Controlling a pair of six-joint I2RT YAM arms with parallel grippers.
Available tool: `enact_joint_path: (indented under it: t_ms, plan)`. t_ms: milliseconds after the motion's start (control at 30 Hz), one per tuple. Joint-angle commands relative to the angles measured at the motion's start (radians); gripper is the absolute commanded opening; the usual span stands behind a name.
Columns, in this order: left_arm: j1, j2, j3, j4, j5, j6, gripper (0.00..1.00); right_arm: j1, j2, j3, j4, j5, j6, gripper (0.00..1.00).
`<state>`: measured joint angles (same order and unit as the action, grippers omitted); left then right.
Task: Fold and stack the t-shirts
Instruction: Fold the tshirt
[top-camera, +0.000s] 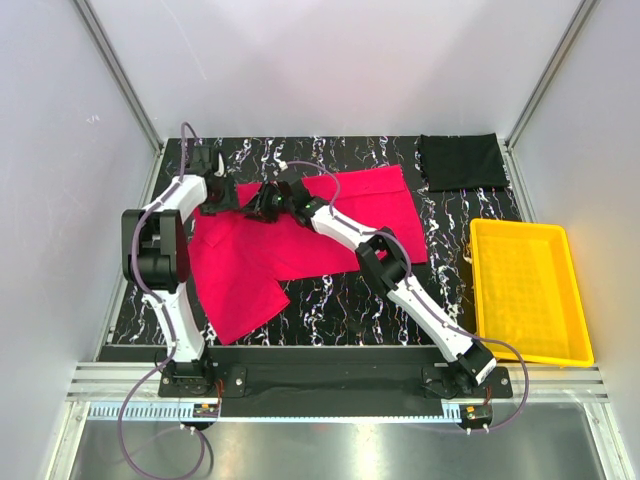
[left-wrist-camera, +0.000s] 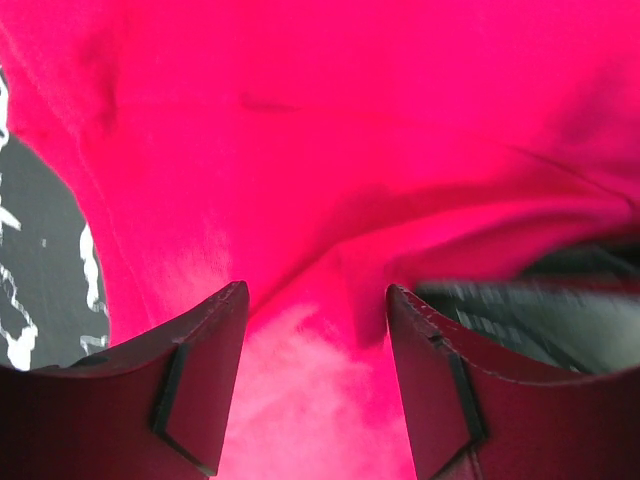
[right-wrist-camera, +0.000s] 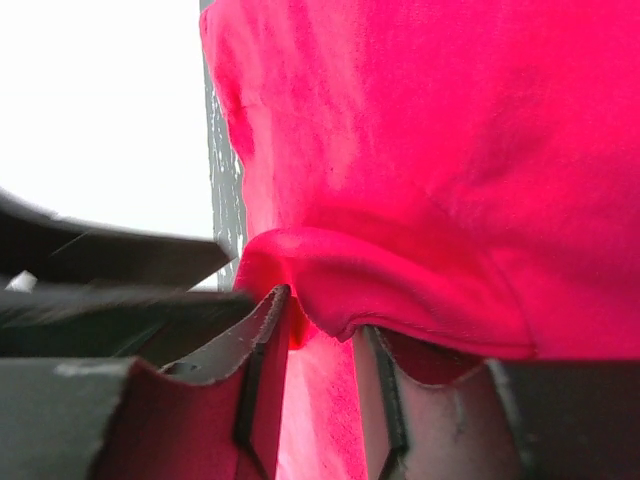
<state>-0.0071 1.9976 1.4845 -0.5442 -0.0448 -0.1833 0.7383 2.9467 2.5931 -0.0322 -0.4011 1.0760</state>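
Observation:
The red t-shirt (top-camera: 385, 205) lies spread across the black veined table (top-camera: 330, 295), with one flap hanging toward the front left. Both grippers meet at its back left edge. My left gripper (top-camera: 218, 188) is open and low over the cloth (left-wrist-camera: 350, 130), its two fingers well apart with red fabric lying under the gap (left-wrist-camera: 315, 295). My right gripper (top-camera: 262, 205) is just to its right. Its jaws (right-wrist-camera: 322, 315) stand a little apart, and a rolled fold of the red shirt (right-wrist-camera: 450, 130) rests over the tips. The black t-shirt (top-camera: 462, 162) lies folded at the back right.
A yellow tray (top-camera: 515, 227) stands at the right edge of the table. White walls and metal frame posts close in the back and sides. The two wrists are close together, so each shows as a dark blur in the other's view.

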Motion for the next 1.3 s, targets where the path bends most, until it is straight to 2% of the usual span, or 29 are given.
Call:
enact_joint_path:
  t_ms: [0,167,267,367,467,567,633,800,1000,1133,1267]
  plan:
    - [0.006,-0.132,-0.018,0.012,0.039,-0.034,0.63,0.009,0.031,0.065,-0.015,0.042,0.001,0.36]
    - [0.090,-0.226,-0.088,-0.007,0.039,-0.168,0.64,0.018,-0.012,0.029,-0.014,0.041,-0.004,0.32]
    - [0.166,-0.293,-0.190,0.018,0.147,-0.267,0.64,0.021,-0.050,-0.004,-0.021,0.030,-0.001,0.26]
    - [0.219,-0.344,-0.314,0.075,0.201,-0.292,0.63,0.021,-0.096,-0.044,-0.023,0.027,0.001,0.19]
    - [0.262,-0.356,-0.406,0.140,0.291,-0.326,0.63,0.021,-0.103,-0.036,-0.026,0.018,0.001,0.20]
    - [0.271,-0.368,-0.478,0.219,0.324,-0.334,0.61,0.019,-0.092,-0.024,-0.032,0.008,0.012,0.20]
    - [0.279,-0.359,-0.503,0.280,0.355,-0.349,0.55,0.021,-0.087,-0.022,-0.034,0.007,0.013,0.20]
    - [0.280,-0.293,-0.498,0.323,0.382,-0.366,0.54,0.022,-0.087,-0.025,-0.038,-0.002,0.016,0.20]
    - [0.286,-0.249,-0.457,0.314,0.356,-0.343,0.49,0.022,-0.094,-0.042,-0.041,-0.007,0.015,0.20]
    - [0.292,-0.235,-0.443,0.311,0.385,-0.347,0.39,0.021,-0.094,-0.041,-0.044,-0.007,0.016,0.20]
    - [0.292,-0.278,-0.452,0.313,0.408,-0.363,0.20,0.021,-0.103,-0.041,-0.064,-0.018,0.024,0.17]
